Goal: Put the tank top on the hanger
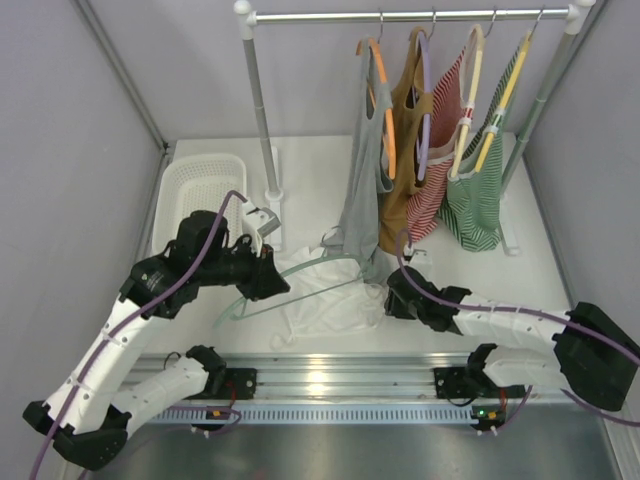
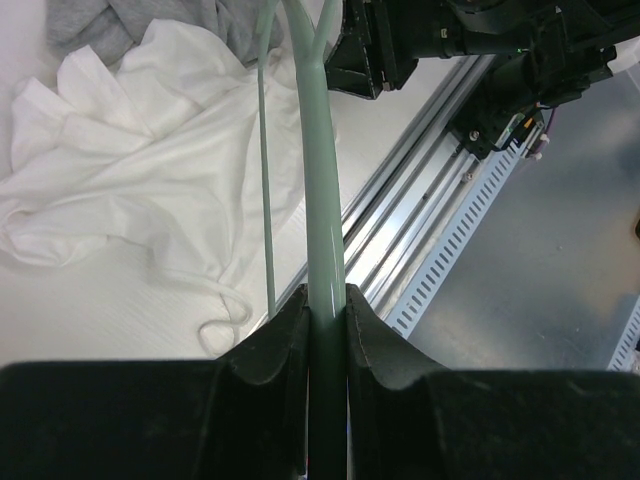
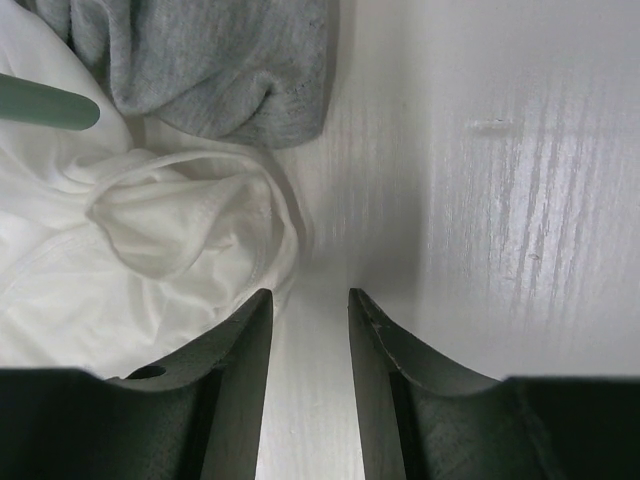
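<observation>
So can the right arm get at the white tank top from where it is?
Probably yes: its open fingers sit right beside the crumpled tank top, with nothing between them; the grey top lies just beyond.

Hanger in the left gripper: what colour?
Pale sage green; the hanger shows best in the left wrist view.

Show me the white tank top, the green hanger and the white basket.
tank top [image 2: 150, 170], left wrist view, middle of the crumpled fabric
hanger [image 2: 322, 180], left wrist view, its thick green bar
basket [image 1: 207, 160], top view, far rim
</observation>
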`<state>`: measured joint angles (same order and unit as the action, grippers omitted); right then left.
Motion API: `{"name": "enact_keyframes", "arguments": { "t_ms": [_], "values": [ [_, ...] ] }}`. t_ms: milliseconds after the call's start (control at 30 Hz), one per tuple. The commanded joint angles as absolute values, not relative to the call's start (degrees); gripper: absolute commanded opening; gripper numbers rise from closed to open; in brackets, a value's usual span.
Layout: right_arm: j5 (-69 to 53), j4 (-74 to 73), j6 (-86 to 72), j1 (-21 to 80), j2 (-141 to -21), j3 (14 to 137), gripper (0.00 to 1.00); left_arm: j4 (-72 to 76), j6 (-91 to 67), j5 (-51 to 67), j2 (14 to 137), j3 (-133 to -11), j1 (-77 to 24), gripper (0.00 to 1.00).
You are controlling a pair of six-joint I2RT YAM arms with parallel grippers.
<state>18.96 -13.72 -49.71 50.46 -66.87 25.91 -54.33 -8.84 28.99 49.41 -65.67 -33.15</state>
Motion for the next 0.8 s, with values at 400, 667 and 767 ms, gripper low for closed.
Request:
{"name": "enact_keyframes", "arguments": {
  "t_ms": [400, 667, 767],
  "values": [
    [16.5, -16.1, -50.0, 52.0, -63.4, 25.8, 0.38, -52.3, -8.6, 29.2, 49.6, -67.7, -33.5, 0.00],
    [17.6, -15.9, -52.4, 56.2, -69.9, 29.5, 0.37, -51.6, -9.5, 29.4, 49.5, -66.4, -33.7, 0.00],
    [17.8, -16.3, -52.9, 56.8, -70.8, 29.9, 0.38, -51.3, -9.7, 29.3, 49.2, -65.9, -33.7, 0.00]
  ]
}}
